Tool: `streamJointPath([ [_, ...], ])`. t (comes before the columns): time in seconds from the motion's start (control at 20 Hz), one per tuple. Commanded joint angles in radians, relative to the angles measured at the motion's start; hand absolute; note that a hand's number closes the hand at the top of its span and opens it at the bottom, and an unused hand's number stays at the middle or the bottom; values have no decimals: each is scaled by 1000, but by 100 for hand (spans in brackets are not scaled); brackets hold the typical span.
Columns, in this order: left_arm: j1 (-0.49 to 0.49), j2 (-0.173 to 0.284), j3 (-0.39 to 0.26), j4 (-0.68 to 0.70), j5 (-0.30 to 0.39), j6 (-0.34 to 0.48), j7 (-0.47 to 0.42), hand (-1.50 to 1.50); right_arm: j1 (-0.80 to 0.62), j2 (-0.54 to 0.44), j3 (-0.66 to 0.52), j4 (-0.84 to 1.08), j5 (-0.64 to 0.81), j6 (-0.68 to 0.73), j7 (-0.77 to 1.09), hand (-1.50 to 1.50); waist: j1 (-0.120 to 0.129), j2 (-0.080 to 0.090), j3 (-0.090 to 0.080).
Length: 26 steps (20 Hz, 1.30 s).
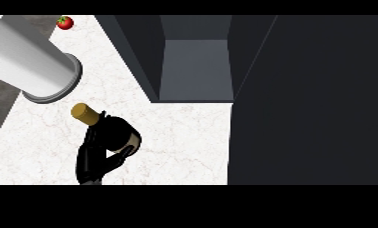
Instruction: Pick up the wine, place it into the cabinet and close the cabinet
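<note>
The wine bottle shows its tan cork top (85, 113) at the lower left, tilted toward the upper left. Its dark body is mostly hidden by my left hand (102, 152), whose black fingers curl round it. A pale grey cylinder fills the upper left, close to the view. The dark grey cabinet (196, 59) stands open to the right of the bottle, its inside floor bare. Its open door (306, 102) is a large dark panel covering the right side. My right hand does not show.
A small red fruit (65, 22) lies on the white marble counter (184, 142) at the far upper left. The counter's left edge runs along the upper and middle left, beside a darker floor strip.
</note>
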Motion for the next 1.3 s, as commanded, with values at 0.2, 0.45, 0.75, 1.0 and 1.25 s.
streamJointPath([
  [0.2,-41,15,-6,109,-3,-53,-32,150,-17,-32,-82,43,-70,27,-19,-150,-2,3,-4],
  [0.45,-103,4,3,194,-15,-50,-99,150,-27,0,5,-27,-7,-23,53,-150,-7,3,-5],
  [0.75,66,5,-92,104,-75,-121,-119,150,-27,-27,-54,-8,-16,-6,25,-150,2,0,-4],
  [1.0,149,83,-131,87,-106,-242,-177,150,-91,-20,-27,28,1,-28,54,-150,12,2,-5],
  [1.25,216,39,-159,-117,-58,-241,-105,150,0,-7,-34,17,10,4,-18,-150,6,0,-4],
])
